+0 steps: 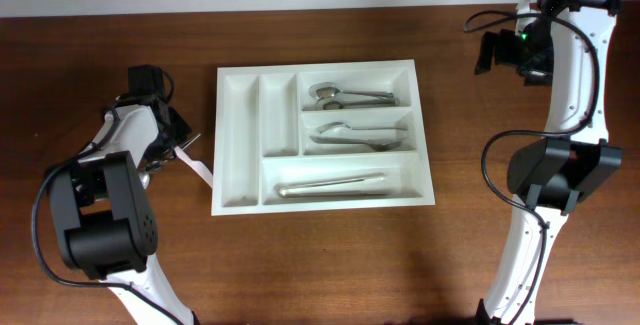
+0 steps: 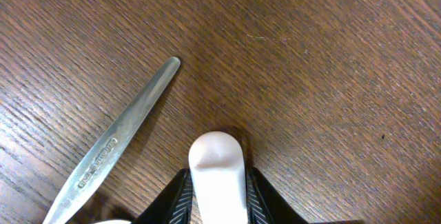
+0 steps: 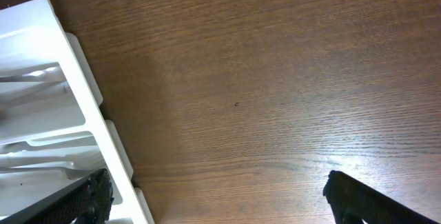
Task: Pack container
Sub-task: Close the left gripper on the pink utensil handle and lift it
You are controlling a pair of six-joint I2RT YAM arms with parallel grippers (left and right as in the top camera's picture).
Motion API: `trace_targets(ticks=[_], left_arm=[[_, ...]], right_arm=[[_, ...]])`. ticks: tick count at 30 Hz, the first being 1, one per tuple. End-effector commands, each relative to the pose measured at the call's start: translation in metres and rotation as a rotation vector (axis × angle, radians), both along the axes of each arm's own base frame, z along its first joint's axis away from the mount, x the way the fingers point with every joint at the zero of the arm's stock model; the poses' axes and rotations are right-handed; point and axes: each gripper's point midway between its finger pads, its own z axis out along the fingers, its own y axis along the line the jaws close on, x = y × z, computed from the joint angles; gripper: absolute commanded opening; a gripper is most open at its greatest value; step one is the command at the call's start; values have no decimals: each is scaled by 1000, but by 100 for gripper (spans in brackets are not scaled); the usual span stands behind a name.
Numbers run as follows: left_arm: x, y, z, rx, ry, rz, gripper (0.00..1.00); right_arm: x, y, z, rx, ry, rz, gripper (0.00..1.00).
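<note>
Brown wooden table is stretching under me, the white container sitting mid-table. My left claw is clamping a white handle beside a metal handle. My right claw is hanging wide open over bare wood near the container's edge.

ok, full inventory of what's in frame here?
container: 1, white, table centre; two narrow upright compartments look empty
top compartment cutlery: silver, count unclear, top long compartment
middle compartment cutlery: silver, count unclear, middle long compartment
bottom compartment cutlery: silver, long pieces, count unclear, bottom long compartment
metal handle: 1, silver, on the table beside the left gripper
white handle: 1, white, clamped in the left gripper; type unclear
table: 1, brown wood
left gripper: 1, black fingers, left of the container, shut on the white handle
right gripper: 1, black fingers, open, over bare table right of the container
</note>
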Motion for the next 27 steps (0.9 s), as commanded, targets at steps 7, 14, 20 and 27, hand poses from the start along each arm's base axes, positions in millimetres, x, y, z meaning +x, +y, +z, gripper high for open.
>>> trace_targets(ticks=[7, 14, 20, 27], left_arm=[[-25, -14, -46, -86, 119, 2, 2], [-25, -14, -46, -85, 118, 2, 2], [-21, -13, -41, -85, 114, 2, 2], [-7, -11, -18, -80, 111, -16, 2]], right_arm=[[2, 0, 5, -11, -17, -6, 99], [2, 0, 5, -11, -17, -6, 99], [2, 0, 5, -11, -17, -6, 99], [2, 0, 5, -11, -17, -6, 99]])
